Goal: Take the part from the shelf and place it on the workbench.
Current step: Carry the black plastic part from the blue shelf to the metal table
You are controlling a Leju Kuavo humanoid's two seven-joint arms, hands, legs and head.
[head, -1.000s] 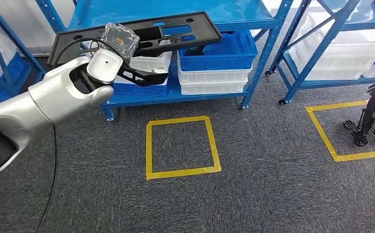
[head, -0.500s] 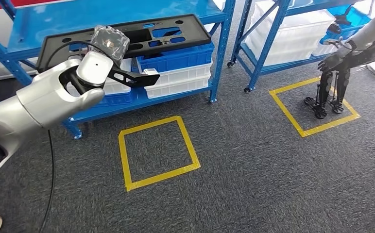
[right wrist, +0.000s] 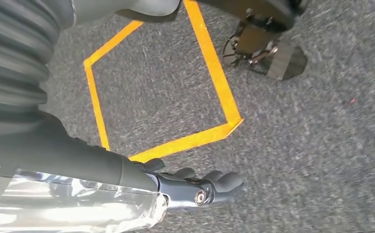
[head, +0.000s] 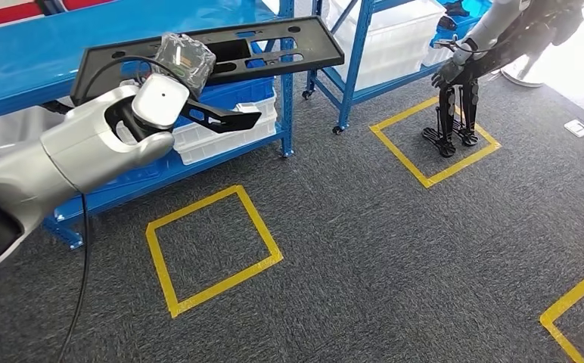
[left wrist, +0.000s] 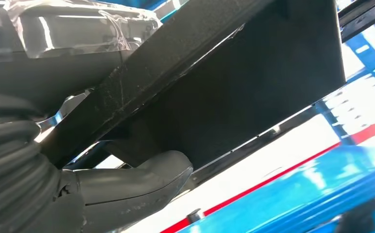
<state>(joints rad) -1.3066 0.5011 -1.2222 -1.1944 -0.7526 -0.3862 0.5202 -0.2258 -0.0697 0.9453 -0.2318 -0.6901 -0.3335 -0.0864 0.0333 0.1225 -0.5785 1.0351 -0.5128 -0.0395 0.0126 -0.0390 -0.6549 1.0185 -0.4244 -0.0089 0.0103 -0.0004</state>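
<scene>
Nearest, the left hand (head: 134, 125) grips the long flat black plastic part with cut-out slots (head: 213, 53), carried level above and beyond the wrist, clear of the blue metal shelf (head: 17, 64) behind it. Judged step: carrying, part already off the shelf; the next move calls for finding the workbench. Right hand (right wrist: 200, 187) hangs over grey carpet, fingers loosely curled, holding nothing. Farther right, another humanoid robot (head: 470, 60).

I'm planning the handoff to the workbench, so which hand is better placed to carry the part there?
Left. The left hand already grips the long black part, lifted in front of the blue shelf. The right hand hangs over the carpet with fingers curled in on nothing.
</scene>
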